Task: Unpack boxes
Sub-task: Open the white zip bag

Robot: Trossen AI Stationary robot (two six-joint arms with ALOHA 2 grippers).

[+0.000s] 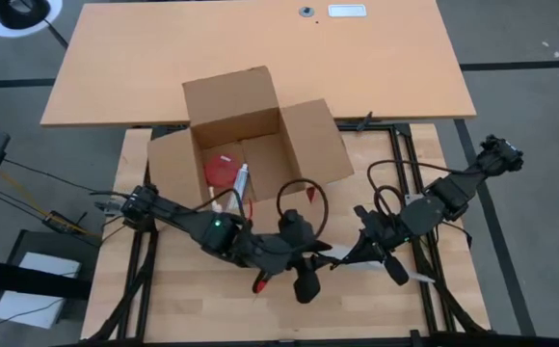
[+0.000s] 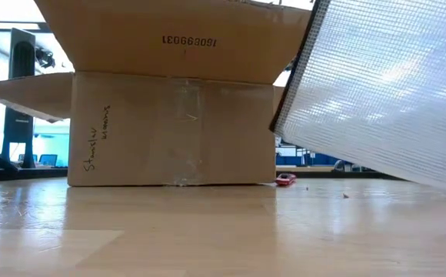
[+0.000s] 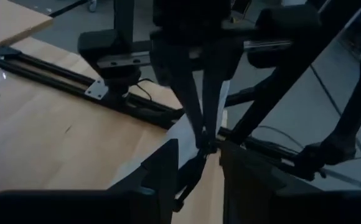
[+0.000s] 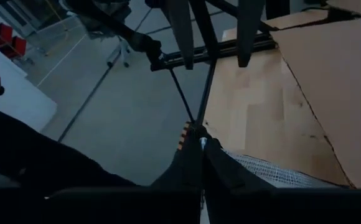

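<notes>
Box: the cardboard box [image 1: 251, 145] stands upright on the wooden table [image 1: 173, 308], mouth up, all four flaps folded out. It sits at the table's far edge, beside the tan desk [image 1: 164, 58].
Box axis: seen from above its floor is close to square and slightly turned against the table's edges, so I cannot name a clear long axis.
Still inside the box: a red round thing [image 1: 222, 172] and a pale tube-like item [image 1: 242, 178]; I cannot tell more.
My right gripper: my right gripper [image 4: 199, 144] is on the near side of the box, off toward its right. The fingers are pressed together on the edge of a white mesh-patterned bag [image 4: 274, 173], which hangs lifted above the table.
My left gripper: my left gripper [image 3: 199, 163] is on the near side of the box too, just beside the right one. Its fingers stand partly spread around the same bag's edge, not clearly gripping it.
Step in hand: by my reading, one item is out of the box and I am passing it between my grippers or steadying it.
Next move: I would need a firm hold with one gripper before the other lets go, then a bare spot away from the box to set the bag down.
Also near: a small red thing [image 1: 260, 285] lies on the table on the box's right side.
</notes>
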